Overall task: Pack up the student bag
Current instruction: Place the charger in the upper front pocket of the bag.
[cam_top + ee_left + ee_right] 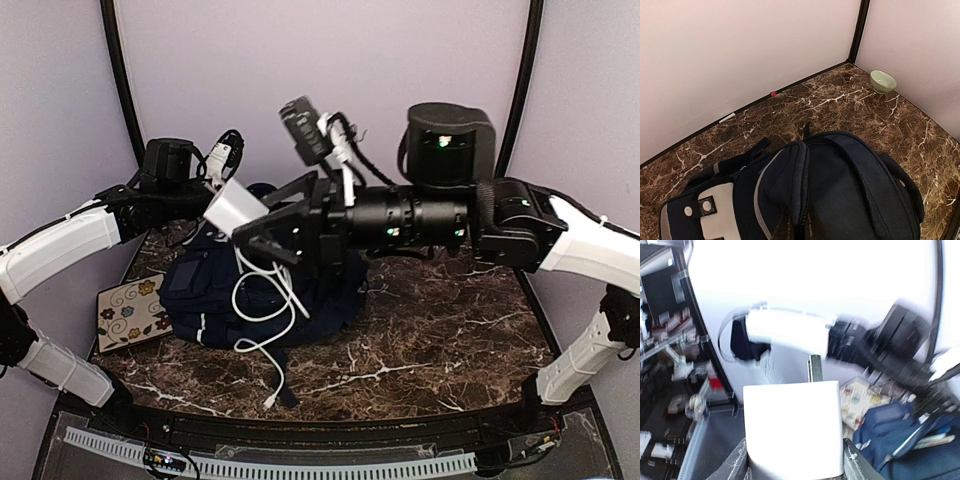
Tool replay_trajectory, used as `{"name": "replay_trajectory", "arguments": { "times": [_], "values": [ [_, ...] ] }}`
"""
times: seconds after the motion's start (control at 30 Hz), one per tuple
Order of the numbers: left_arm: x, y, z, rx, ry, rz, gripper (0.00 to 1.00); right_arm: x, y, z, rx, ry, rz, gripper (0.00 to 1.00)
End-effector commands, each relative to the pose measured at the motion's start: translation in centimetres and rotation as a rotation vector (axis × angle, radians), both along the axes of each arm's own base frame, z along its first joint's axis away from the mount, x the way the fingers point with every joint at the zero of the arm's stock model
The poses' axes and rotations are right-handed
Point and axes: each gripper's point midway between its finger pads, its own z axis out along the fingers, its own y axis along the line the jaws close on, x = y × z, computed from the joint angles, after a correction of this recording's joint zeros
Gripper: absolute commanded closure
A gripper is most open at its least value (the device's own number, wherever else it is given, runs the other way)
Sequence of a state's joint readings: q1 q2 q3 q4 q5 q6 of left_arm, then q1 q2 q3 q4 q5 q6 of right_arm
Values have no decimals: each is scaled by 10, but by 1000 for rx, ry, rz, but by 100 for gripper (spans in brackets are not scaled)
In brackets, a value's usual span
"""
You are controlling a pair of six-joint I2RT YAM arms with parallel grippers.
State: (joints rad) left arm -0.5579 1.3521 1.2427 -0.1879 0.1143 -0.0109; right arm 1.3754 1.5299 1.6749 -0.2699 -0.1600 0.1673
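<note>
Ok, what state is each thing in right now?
student bag: lying on table, top edge pinched.
left gripper: jaws shut on student bag.
right gripper: jaws shut on white charger.
white charger: held over bag.
white cable: dangling, end on table.
green bowl: upright, far corner.
floral booklet: flat beside bag.

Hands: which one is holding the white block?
The right hand: it grips the white block, cord dangling. The left hand only pinches the bag.

Marbled worktop (430, 340) carries the student bag (215, 290), centre left. Floral card (130, 313) at left edge; green bowl (883, 81), upper right.
</note>
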Motion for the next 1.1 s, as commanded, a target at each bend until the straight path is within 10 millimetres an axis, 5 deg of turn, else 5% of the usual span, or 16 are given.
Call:
{"name": "replay_trajectory", "arguments": {
  "times": [0.0,0.13,0.2,0.33,0.77,1.07],
  "values": [
    [1,9,74,-116,-217,20,100,35,-38,74,286,-48,-130,87],
    [0,8,74,-118,-216,19,100,68,-65,114,427,-87,-242,87],
    [0,8,74,-116,-215,19,100,112,-77,117,464,-115,-500,93],
    [1,9,74,-114,-218,21,100,149,-80,120,560,-125,-673,94],
    [0,10,75,-112,-225,23,100,198,-17,103,656,-126,-690,96],
    [1,10,74,-110,-221,25,100,235,-22,137,783,-159,-747,100]
  ]
}}
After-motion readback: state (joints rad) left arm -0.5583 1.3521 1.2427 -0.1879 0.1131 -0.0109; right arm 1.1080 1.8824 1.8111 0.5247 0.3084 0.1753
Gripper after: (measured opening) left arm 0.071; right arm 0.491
